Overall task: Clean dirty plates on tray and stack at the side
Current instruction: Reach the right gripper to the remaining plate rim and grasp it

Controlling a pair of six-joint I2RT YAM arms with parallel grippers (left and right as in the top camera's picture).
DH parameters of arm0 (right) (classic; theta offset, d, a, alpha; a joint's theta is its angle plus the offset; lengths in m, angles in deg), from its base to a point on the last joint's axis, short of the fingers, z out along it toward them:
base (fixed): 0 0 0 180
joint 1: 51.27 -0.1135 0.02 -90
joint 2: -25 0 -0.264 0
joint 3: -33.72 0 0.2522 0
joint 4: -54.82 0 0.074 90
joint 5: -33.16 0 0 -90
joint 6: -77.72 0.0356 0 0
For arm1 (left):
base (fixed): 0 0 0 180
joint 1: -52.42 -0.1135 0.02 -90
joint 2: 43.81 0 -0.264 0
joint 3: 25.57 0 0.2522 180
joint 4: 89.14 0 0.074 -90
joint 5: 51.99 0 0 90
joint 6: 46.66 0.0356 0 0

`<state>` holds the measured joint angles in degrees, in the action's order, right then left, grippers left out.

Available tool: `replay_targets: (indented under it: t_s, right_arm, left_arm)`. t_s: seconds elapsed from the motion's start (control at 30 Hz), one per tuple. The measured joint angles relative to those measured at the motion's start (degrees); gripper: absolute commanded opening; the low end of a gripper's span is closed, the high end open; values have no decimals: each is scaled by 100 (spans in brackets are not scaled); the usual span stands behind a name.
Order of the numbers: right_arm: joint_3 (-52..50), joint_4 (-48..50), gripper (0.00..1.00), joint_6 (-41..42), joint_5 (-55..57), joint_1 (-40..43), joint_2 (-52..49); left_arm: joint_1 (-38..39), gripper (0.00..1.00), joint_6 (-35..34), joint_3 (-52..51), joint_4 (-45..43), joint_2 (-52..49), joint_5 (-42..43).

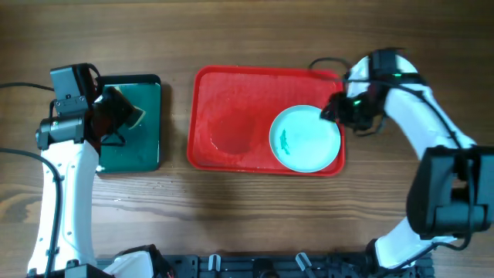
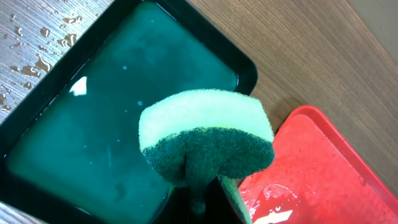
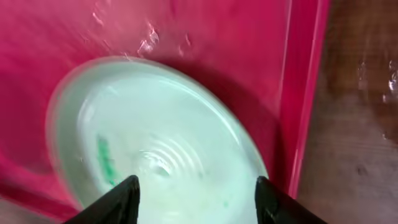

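**One plate on tray, right arm at its rim**

Aqua plate, green smear on it, lies lower right in the red tray. Right gripper, the nearer one, hangs at its upper-right edge, fingers spread, pinching nothing. The plate lies down-left of it. Round, so no long axis. Left gripper pinches the sponge over the green tray, well apart. No writing legible.

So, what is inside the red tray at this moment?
One pale aqua plate with a teal-green smear lies at the right end of the red tray; the rest of the floor shows only a wet sheen. The floor under the plate is covered.
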<state>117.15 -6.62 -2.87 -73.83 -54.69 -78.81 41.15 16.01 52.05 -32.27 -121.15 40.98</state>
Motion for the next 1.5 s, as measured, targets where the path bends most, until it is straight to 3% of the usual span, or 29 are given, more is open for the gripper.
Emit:
replay_targets:
  t_s: [0.17,0.3,0.7,0.83,1.0,1.07,1.13,1.23,1.33,1.5]
  right_arm:
    - [0,-118,67,-31,1624,-632,0]
    - [-2,-116,59,-28,2044,-625,0]
    - [-529,-46,53,-352,1427,-625,0]
    - [-667,44,37,-337,1353,-629,0]
    - [-686,435,27,-186,1027,-625,2]
    - [-693,710,26,-2,800,-636,0]
    - [-697,876,34,179,697,-686,2]
    - [-697,951,36,315,658,-828,0]
    - [-697,964,34,286,955,-933,2]
    - [-697,1172,26,-503,1290,-929,0]
  left_arm:
    - [0,4,0,0,2,0,0]
    - [0,4,0,0,4,0,-2]
    - [0,4,0,0,2,0,79]
    - [0,4,0,0,2,0,129]
    - [0,4,2,0,2,0,146]
    - [0,4,2,0,2,0,151]
    - [0,4,2,0,7,0,168]
    - [0,4,0,0,2,0,170]
    - [0,4,2,0,2,0,170]
    - [0,4,2,0,2,0,170]
